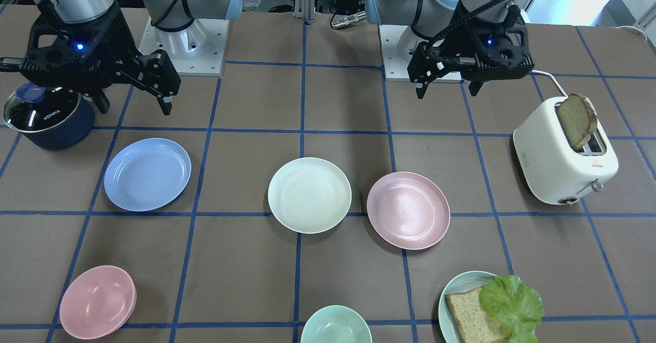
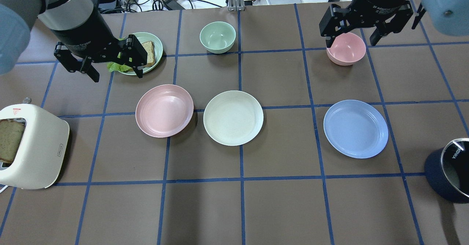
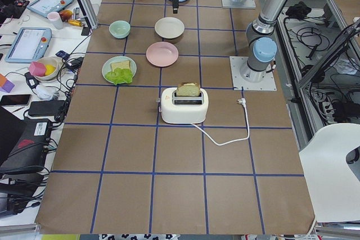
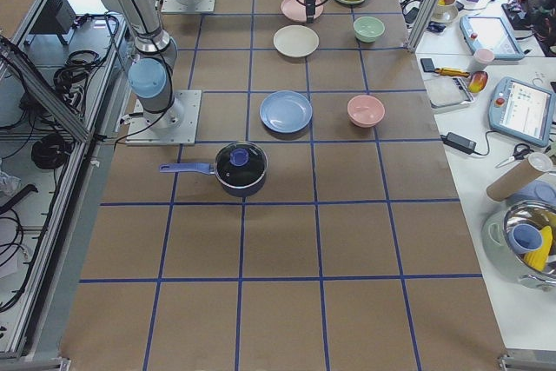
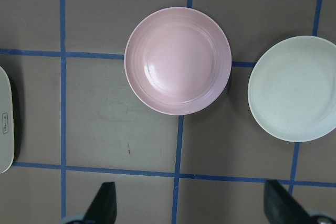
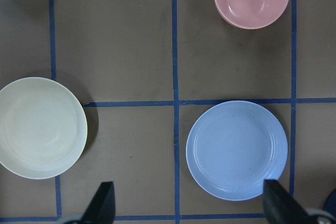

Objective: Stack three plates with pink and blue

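Three plates lie apart on the brown table: the pink plate [image 1: 408,210] [image 2: 164,110] [image 5: 177,60], the cream-white plate [image 1: 309,195] [image 2: 233,117] [image 6: 39,127] beside it, and the light blue plate [image 1: 147,174] [image 2: 355,128] [image 6: 237,150] further off. My left gripper [image 1: 447,91] [image 2: 117,75] [image 5: 191,203] is open and empty, high above the table near the pink plate. My right gripper [image 1: 134,108] [image 2: 351,43] [image 6: 186,203] is open and empty, high near the blue plate.
A white toaster [image 1: 564,161] [image 2: 31,146] holding bread stands on my left. A dark lidded pot [image 1: 46,117] [image 2: 449,171] stands on my right. On the far side are a pink bowl [image 2: 346,49], a green bowl [image 2: 217,36] and a teal plate [image 2: 157,47] with bread and lettuce.
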{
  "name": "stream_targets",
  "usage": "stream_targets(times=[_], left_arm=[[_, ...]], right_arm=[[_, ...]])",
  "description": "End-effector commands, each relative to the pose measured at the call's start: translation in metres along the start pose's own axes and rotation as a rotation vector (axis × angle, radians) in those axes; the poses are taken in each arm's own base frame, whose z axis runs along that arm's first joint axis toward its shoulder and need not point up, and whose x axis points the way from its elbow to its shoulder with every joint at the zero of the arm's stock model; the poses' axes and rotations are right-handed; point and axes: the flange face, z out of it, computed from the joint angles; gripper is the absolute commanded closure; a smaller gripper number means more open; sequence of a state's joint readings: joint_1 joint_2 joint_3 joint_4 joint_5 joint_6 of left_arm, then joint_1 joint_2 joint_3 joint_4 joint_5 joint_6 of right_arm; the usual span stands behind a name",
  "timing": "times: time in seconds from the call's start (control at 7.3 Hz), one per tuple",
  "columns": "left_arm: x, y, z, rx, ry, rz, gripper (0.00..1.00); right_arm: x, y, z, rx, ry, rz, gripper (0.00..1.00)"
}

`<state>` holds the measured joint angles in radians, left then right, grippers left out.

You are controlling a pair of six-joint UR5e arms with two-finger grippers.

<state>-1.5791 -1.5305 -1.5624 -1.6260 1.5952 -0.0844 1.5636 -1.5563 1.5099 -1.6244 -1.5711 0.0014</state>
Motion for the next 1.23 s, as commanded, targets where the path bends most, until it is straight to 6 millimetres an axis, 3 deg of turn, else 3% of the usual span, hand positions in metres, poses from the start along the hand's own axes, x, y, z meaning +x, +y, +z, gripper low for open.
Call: stream_targets(times=[0.0, 0.14, 0.27, 0.41, 0.68, 0.82, 0.96, 1.1], left_arm=[[0.0, 0.001, 0.001, -0.001, 0.0, 0.001, 0.0], [0.0, 0.002, 0.003, -0.006, -0.001, 0.003, 0.0], [0.0, 0.002, 0.004, -0.007, -0.001, 0.003, 0.0], [0.001, -0.002, 0.009, -0.014, 0.005, 0.007, 0.0], [0.01, -0.02, 0.049, -0.047, 0.008, 0.079, 0.0], [0.021, -0.019, 0.084, -0.041, 0.005, 0.197, 0.0], [0.038, -0.014, 0.133, -0.017, 0.002, 0.283, 0.0], [0.047, 0.0, 0.187, -0.019, 0.0, 0.413, 0.0]], right_arm=[[0.009, -0.004, 0.006, -0.014, 0.007, 0.005, 0.0], [0.021, -0.006, 0.026, -0.046, 0.008, -0.018, 0.0], [0.049, -0.005, 0.057, -0.088, 0.006, 0.005, 0.0], [0.084, -0.008, 0.076, -0.067, 0.009, 0.014, 0.0], [0.14, 0.003, 0.118, -0.098, 0.003, 0.025, 0.0], [0.168, 0.017, 0.154, -0.138, -0.015, -0.001, 0.0], [0.19, 0.027, 0.193, -0.109, -0.019, 0.002, 0.0], [0.194, 0.047, 0.238, -0.094, -0.059, -0.017, 0.0]])
